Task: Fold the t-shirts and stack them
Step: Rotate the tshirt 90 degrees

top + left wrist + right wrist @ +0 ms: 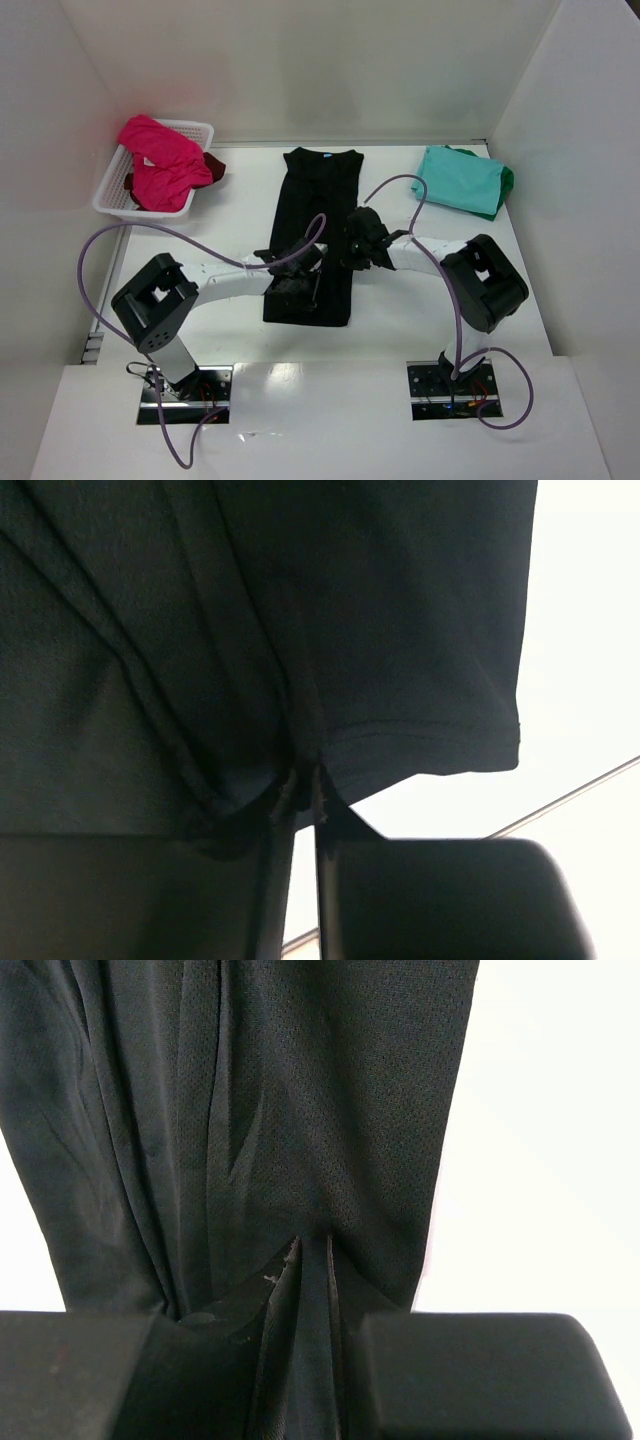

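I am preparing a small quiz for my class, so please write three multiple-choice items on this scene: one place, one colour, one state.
1. Where does the white basket stand? A. far-left corner B. far-right corner C. centre
2. What colour is the long middle t-shirt? A. teal B. black C. pink
3. How is the left gripper? A. open, empty B. shut on the t-shirt C. shut on the basket
Answers: 1 A, it stands far left; 2 B, its cloth is black; 3 B, cloth is pinched between its fingers.
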`<state>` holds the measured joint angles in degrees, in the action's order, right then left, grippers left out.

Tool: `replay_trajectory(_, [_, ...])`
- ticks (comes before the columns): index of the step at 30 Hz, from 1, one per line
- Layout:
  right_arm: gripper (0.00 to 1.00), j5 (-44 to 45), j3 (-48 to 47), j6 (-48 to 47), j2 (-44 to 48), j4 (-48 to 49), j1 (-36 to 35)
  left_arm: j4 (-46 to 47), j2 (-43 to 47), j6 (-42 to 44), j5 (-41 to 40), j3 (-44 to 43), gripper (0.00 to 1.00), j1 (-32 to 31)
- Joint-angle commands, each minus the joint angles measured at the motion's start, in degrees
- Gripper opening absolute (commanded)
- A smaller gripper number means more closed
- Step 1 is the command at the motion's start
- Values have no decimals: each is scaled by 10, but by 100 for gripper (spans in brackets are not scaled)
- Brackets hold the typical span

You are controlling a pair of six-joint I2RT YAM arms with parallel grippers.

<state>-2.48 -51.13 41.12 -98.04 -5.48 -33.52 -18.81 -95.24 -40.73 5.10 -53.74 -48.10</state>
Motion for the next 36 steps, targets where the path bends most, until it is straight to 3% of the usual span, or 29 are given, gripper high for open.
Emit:
replay_trajectory(1, [22,14,-21,3,-11,13,-4,-10,5,-5,10,13,12,0])
replay_trajectory(9, [22,14,-21,3,-16,13,-4,-13,23,-18,34,41,13,0])
replay_trajectory(15, [22,19,-17,-3,-12,13,-4,4,13,1,99,41,14,0])
replay_trajectory(26, [23,37,-16,-8,-2,-4,-4,15,-20,28,132,14,15,-5])
replay_trajectory(28, [26,37,-16,-8,14,-9,-4,11,-7,28,118,9,22,-5])
replay_trajectory(30, [28,37,-16,-8,34,-18,-4,-8,18,36,100,-11,38,-5])
replay_trajectory(36, [71,49,23,4,183,-77,1,-65,124,53,37,-85,73,0])
